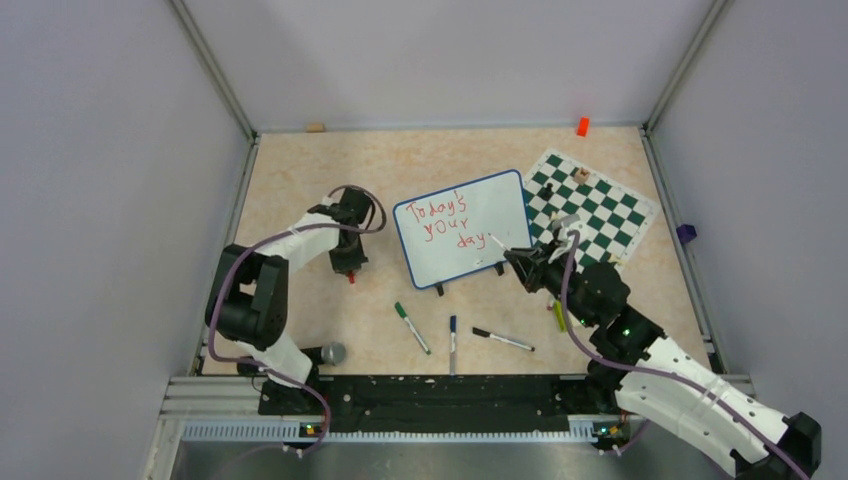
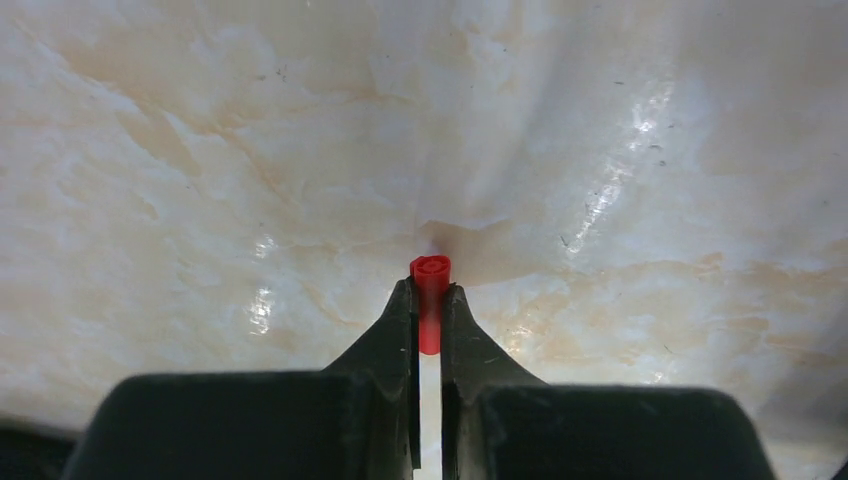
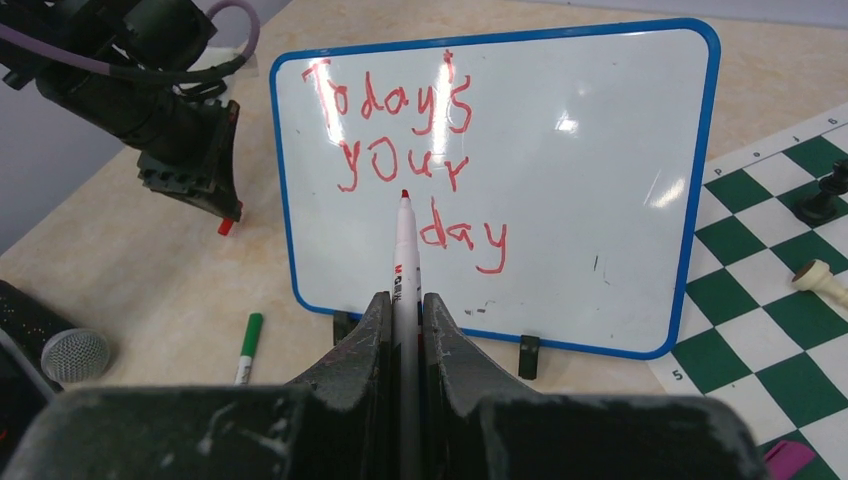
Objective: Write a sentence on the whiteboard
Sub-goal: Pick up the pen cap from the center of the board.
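The whiteboard (image 1: 503,212), blue-framed on two black feet, stands tilted at the table's middle. The sentence (image 1: 445,220) is on it in red, in three slanting lines: "Today's your day". My right gripper (image 1: 520,260) is just right of the board's lower corner, shut on a red-tipped white marker (image 3: 404,250). The marker points at the whiteboard (image 3: 600,150), its tip beside the word "day"; I cannot tell whether it touches. My left gripper (image 1: 349,262) is left of the board, pointing down, shut on a red marker cap (image 2: 430,300) just above the tabletop.
Green (image 1: 411,327), blue (image 1: 452,343) and black (image 1: 502,340) markers lie in front of the board. A green-and-white chess mat (image 1: 600,205) lies to the right with pieces (image 3: 825,280) on it. A microphone with a grey mesh head (image 1: 332,353) sits at the near left. Walls enclose the table.
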You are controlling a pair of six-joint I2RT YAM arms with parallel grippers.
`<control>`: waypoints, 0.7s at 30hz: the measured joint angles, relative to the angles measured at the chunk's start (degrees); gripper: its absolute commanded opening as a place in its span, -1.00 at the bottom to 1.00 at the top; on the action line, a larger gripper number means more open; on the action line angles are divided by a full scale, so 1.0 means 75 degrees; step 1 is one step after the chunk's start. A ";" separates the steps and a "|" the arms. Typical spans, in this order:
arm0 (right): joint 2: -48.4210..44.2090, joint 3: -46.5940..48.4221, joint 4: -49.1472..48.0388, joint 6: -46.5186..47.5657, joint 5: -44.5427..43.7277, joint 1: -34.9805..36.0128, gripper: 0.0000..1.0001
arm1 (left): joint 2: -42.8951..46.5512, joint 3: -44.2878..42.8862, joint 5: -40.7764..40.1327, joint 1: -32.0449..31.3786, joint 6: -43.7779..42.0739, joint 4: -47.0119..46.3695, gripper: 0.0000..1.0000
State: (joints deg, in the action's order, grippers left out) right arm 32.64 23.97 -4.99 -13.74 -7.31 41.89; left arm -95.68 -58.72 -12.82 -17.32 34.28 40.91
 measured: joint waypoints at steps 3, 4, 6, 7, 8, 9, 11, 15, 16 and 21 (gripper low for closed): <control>0.0111 0.0000 0.0000 0.0000 0.0079 -0.0006 -1.00 | 0.0329 0.0015 -0.0391 -0.0184 -0.0198 -0.0099 -1.00; 0.0137 0.0000 0.0000 0.0000 0.0105 -0.0009 -1.00 | 0.0472 0.0038 -0.0525 -0.0219 -0.0268 -0.0146 -1.00; 0.0219 0.0000 0.0003 0.0000 0.0146 -0.0009 -1.00 | 0.0877 0.0149 -0.0787 -0.0233 -0.0431 -0.0303 -1.00; 0.0254 0.0000 0.0000 0.0000 0.0166 -0.0009 -1.00 | 0.1011 0.0187 -0.0866 -0.0233 -0.0478 -0.0335 -1.00; 0.0297 0.0000 0.0003 0.0000 0.0172 -0.0009 -1.00 | 0.1172 0.0251 -0.0950 -0.0233 -0.0542 -0.0402 -1.00; 0.0356 0.0000 0.0003 0.0000 0.0189 -0.0009 -1.00 | 0.1332 0.0321 -0.1040 -0.0233 -0.0592 -0.0463 -1.00; 0.0458 0.0003 0.0003 0.0000 0.0201 -0.0009 -1.00 | 0.1664 0.0507 -0.1137 -0.0233 -0.0714 -0.0606 -1.00; 0.0618 0.0003 0.0009 0.0000 0.0303 -0.0009 -1.00 | 0.2605 0.1017 -0.1119 -0.0265 -0.1096 -0.1005 -1.00; 0.0653 0.0006 0.0009 0.0003 0.0350 -0.0009 -1.00 | 0.2871 0.1116 -0.1067 -0.0268 -0.1189 -0.1087 -1.00; 0.0766 0.0020 0.0023 0.0003 0.0519 -0.0009 -1.00 | 0.4456 0.1425 -0.0746 -0.0294 -0.1609 -0.1649 -1.00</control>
State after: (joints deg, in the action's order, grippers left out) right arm 38.39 24.12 -4.82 -13.72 -3.42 41.82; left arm -62.26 -48.03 -18.41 -19.53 22.22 28.53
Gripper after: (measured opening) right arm 0.088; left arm 0.046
